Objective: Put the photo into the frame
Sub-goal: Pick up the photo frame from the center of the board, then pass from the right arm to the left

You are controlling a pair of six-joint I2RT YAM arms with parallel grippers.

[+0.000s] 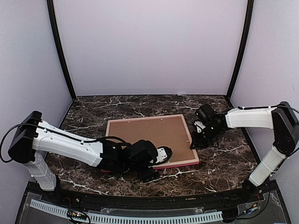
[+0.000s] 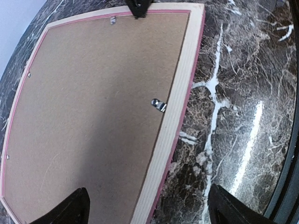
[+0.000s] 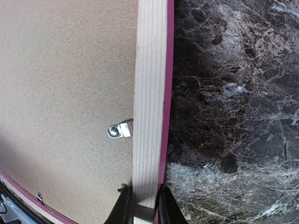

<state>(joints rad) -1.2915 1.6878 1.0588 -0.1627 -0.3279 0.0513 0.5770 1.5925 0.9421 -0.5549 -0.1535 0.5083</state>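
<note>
Frame (image 3: 149, 84) lies back-up, flat, around the middle of the table (image 1: 93, 109), a bit toward the near edge, with its long sides running left-right. A brown backing board (image 1: 149, 133) fills the opening. The photo is not visible in any view, so I cannot tell whether it sits under the board. Right gripper (image 3: 144, 207) comes in from the table's right edge with its jaws narrow, one finger on each side of the frame's right rail, which reads as a pinch on that rail. Left gripper (image 2: 149, 212) hangs over the frame's near-left part, jaws wide apart and holding nothing; the near rail runs between its fingertips and away toward the right edge. The board lies to the far side of that rail and bare marble to the near side. A small metal tab (image 2: 159, 105) on the near rail lies straight ahead of the left gripper, along the rail's axis. Judgement: the left arm is free and nearer that tab, and the right is busy steadying, so any tab or board work falls to the left, moving rightward along the rail.
</note>
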